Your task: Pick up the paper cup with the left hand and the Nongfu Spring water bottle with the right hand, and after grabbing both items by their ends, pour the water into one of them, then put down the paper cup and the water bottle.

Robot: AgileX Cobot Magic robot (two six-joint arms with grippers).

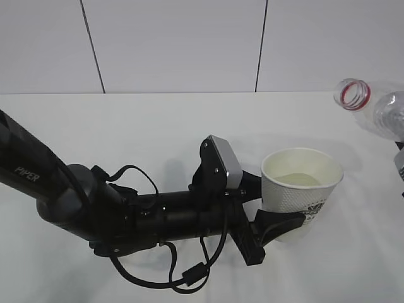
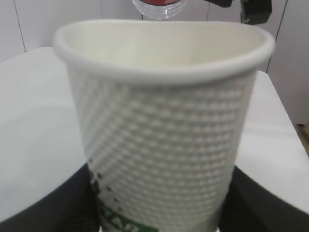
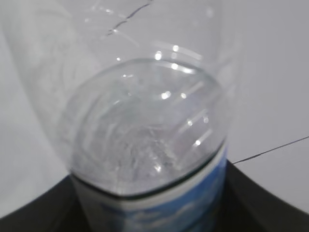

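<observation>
My left gripper [image 1: 278, 205] is shut on the paper cup [image 1: 302, 189], which it holds upright by its lower part just above the white table. A pale, level surface shows inside the cup. In the left wrist view the cup [image 2: 164, 135] fills the frame between the black fingers [image 2: 48, 210] of the left gripper [image 2: 159, 215]. The Nongfu Spring water bottle [image 1: 379, 110] is tilted at the upper right. Its open, red-ringed mouth [image 1: 353, 95] points towards the cup, and no stream shows. My right gripper [image 3: 154, 215] is shut on the bottle [image 3: 145, 121] at its label.
The left arm [image 1: 76, 196], with loose black cables [image 1: 158, 278], lies across the white table [image 1: 158, 126]. A white panelled wall [image 1: 189, 44] stands behind the table's far edge. The bottle's mouth [image 2: 159, 7] hangs just beyond the cup's rim.
</observation>
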